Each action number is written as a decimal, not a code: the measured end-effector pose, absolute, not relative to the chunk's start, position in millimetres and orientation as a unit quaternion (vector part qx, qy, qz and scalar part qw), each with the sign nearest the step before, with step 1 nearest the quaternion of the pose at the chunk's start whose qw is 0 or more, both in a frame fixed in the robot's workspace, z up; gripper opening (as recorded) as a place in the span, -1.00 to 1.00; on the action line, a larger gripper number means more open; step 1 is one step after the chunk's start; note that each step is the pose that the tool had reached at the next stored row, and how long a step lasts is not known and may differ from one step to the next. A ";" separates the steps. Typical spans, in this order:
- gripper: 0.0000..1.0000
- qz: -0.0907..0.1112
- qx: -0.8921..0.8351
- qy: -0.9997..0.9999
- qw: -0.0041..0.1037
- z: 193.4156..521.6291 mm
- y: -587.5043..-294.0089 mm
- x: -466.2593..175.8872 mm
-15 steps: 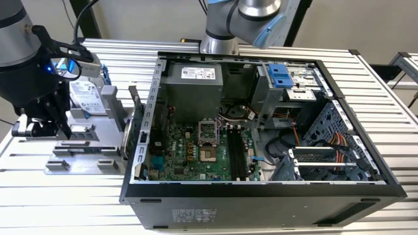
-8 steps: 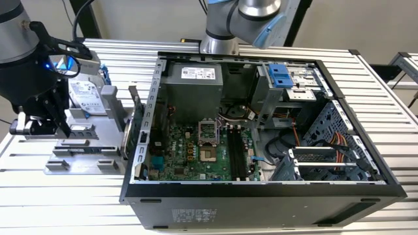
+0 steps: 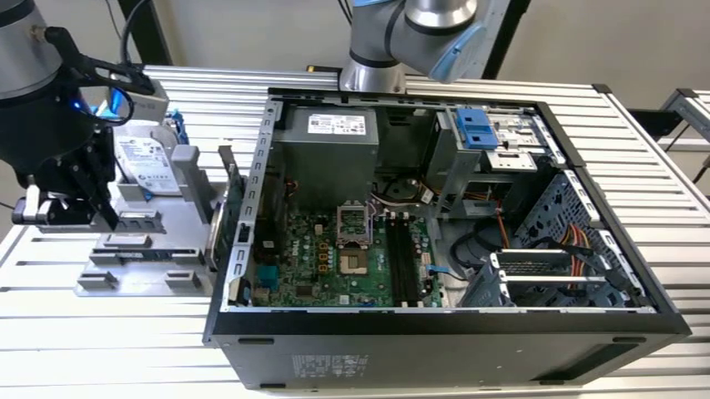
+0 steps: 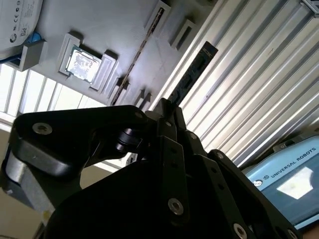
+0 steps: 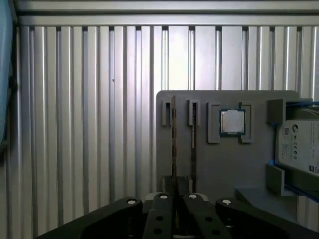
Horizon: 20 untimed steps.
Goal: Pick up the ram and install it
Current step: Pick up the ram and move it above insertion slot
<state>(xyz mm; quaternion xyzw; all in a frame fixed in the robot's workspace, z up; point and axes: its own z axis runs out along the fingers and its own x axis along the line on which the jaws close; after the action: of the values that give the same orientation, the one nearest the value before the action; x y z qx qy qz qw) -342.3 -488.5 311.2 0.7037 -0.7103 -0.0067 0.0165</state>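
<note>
The ram (image 4: 194, 69) is a long, dark, narrow stick held on edge, and my gripper (image 4: 167, 107) is shut on it near its middle. Its far end reaches out over the grey holder tray. In the first wrist view the ram (image 5: 173, 144) shows as a thin edge running away from the gripper (image 5: 174, 195), beside the outer slot of the grey holder tray (image 5: 219, 169). In the exterior view the gripper (image 3: 109, 218) hangs just over that tray (image 3: 145, 278), on the exterior view's left of the open computer case (image 3: 444, 332). Black memory slots (image 3: 401, 258) lie on the motherboard.
A second thin stick (image 5: 193, 144) stands in the neighbouring slot. A square silver processor (image 5: 233, 122) and a silver hard drive (image 5: 301, 144) in a blue frame share the tray. Case walls, cables and a drive cage (image 3: 488, 141) surround the motherboard. The arm's base (image 3: 377, 50) stands behind the case.
</note>
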 end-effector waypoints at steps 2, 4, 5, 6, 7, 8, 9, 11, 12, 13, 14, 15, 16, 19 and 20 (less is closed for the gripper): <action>-1.00 -0.007 0.704 -0.710 0.016 314.5 -488.5 -342.3; -1.00 -0.007 0.704 -0.710 0.016 317.9 -488.5 -342.3; -1.00 -0.007 0.704 -0.710 0.016 319.6 -488.5 -342.3; -1.00 -0.007 0.704 -0.710 0.016 321.4 -488.5 -342.3; -1.00 -0.007 0.704 -0.710 0.016 323.2 -488.5 -342.3; -1.00 -0.007 0.704 -0.710 0.016 324.9 -488.5 -342.4; -1.00 -0.007 0.704 -0.710 0.016 326.7 -488.5 -342.4; -1.00 -0.007 0.704 -0.710 0.016 330.4 -488.5 -342.3; -1.00 -0.007 0.704 -0.710 0.016 332.3 -488.5 -342.4; -1.00 -0.007 0.704 -0.710 0.016 334.1 -488.5 -342.4; -1.00 -0.007 0.704 -0.710 0.016 335.9 -488.5 -342.4; -1.00 -0.007 0.704 -0.710 0.017 337.8 -488.5 -342.4; -1.00 -0.007 0.704 -0.710 0.016 339.8 -488.5 -342.4; -1.00 -0.007 0.704 -0.710 0.016 345.1 -488.5 -342.3; -1.00 -0.007 0.704 -0.710 0.016 346.8 -488.6 -342.3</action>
<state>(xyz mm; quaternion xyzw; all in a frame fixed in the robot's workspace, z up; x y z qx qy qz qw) -342.3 -488.6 346.8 0.7039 -0.7101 -0.0067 0.0164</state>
